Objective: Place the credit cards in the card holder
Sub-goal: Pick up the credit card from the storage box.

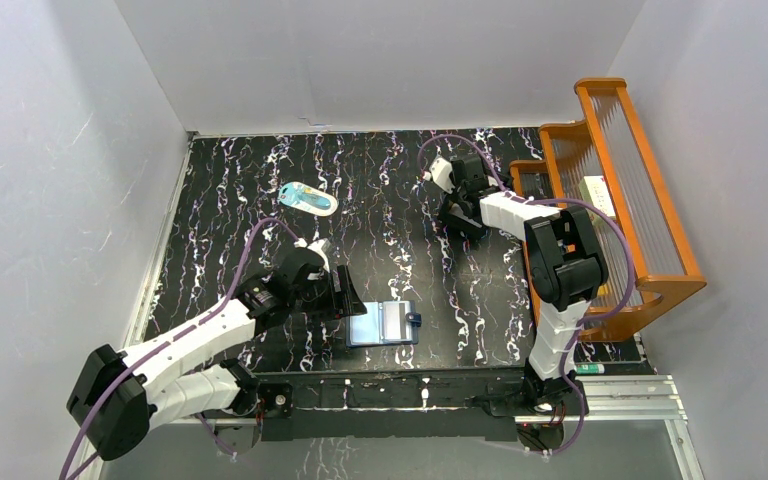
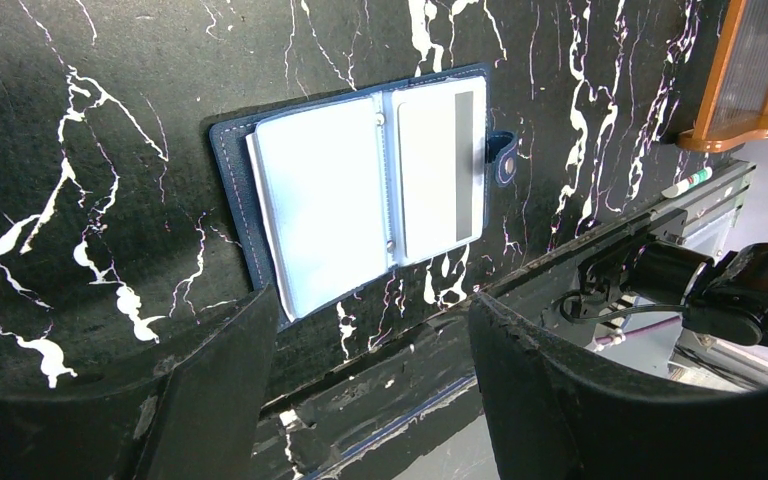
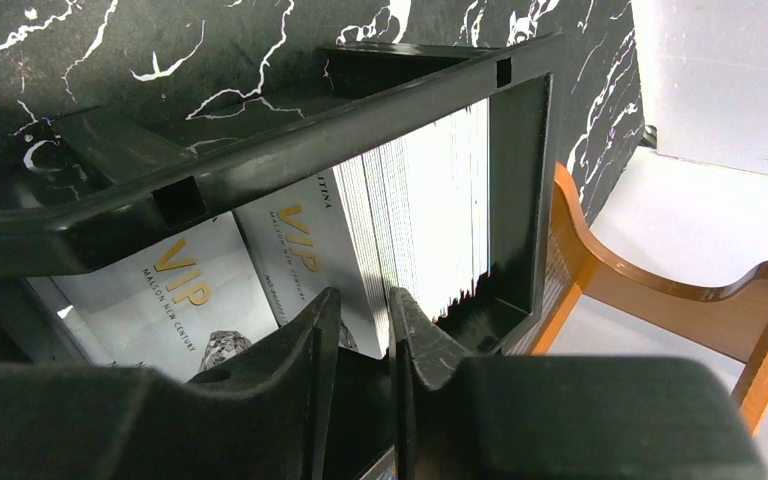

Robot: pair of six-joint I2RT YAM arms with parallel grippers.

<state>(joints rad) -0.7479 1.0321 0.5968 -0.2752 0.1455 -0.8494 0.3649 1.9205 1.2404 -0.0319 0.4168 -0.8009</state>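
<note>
Credit cards (image 3: 300, 260) in black tray (image 3: 260, 140), gold "VIP" print.

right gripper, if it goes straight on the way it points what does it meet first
Most likely the credit cards stacked upright in the black tray: the right gripper points at the stack's front edge. Whether its fingers already touch a card is unclear.

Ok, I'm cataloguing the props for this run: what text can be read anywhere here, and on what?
"VIP": gold, on the front white credit card in the black box tray.
"MAISON NEW CENTURY": beneath it, same card.
"VIP" and cut-off "LTINA": on the next card.
On the card holder: none readable.
On the oval item: too small.
</note>
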